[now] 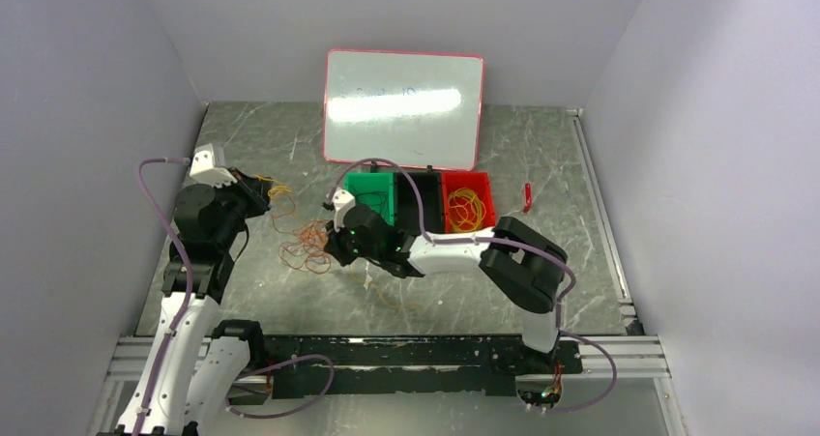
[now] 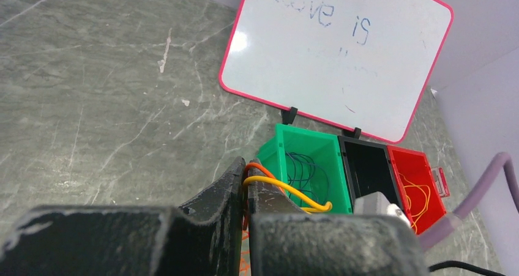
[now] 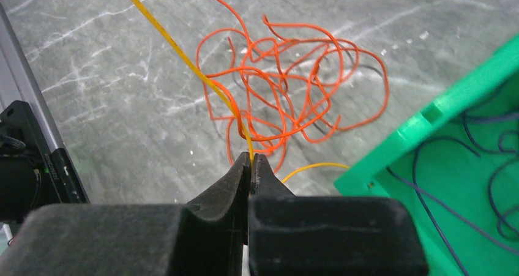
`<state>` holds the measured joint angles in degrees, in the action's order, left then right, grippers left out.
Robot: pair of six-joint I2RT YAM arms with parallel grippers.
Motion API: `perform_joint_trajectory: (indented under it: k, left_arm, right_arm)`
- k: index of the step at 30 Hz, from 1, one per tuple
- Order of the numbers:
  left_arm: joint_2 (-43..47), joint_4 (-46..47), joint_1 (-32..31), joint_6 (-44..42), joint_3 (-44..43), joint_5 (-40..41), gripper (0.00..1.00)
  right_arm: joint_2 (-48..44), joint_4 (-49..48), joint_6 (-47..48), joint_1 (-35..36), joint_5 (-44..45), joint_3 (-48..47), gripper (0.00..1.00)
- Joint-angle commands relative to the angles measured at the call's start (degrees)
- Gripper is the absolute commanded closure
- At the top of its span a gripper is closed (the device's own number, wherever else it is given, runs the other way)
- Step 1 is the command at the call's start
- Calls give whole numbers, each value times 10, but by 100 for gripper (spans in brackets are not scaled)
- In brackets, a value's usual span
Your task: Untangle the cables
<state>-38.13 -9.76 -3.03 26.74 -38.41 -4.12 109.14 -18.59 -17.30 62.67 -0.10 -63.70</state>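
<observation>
Near the left edge of the worktop, found the left gripper (image 2: 248, 173) held above the surface and clamped on a yellow cord (image 2: 287, 191), with an orange strand (image 2: 263, 169) caught alongside it. Toward the middle, saw the orange tangle (image 3: 287, 92) of the cables lying loose on the stone, between the two arms and just left of the green bin (image 3: 428, 117). Right of that, found the right gripper (image 3: 251, 163) pinched tight on a yellow cord too (whether the very same piece, could not tell), drawn taut across the tangle's edge. Judged the step as pulling yellow free of orange. Best done by parting the two grips slowly along the cord's line, keeping it high to shed the orange loops rather than cinch them, and easing off on any bodily lift of the tangle. Noted more yellow loops in the red bin (image 1: 469, 227), further toward the right edge.
</observation>
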Motion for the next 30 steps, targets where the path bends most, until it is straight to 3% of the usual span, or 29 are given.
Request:
perform_joint_trajectory:
  k: [1, 12, 25, 30]
  left_arm:
    - [7, -5, 6, 6, -15, 20, 90]
    - [16, -7, 6, 15, -9, 60, 70]
    - [22, -14, 7, 8, -6, 78, 65]
    - [22, 3, 7, 5, 8, 35, 60]
  right_arm:
    - [-58, 4, -13, 3, 41, 43, 100]
    - [-164, 29, -32, 5, 21, 163, 100]
    - [-311, 134, -76, 15, 56, 256, 100]
    - [-388, 186, -48, 15, 44, 231, 100]
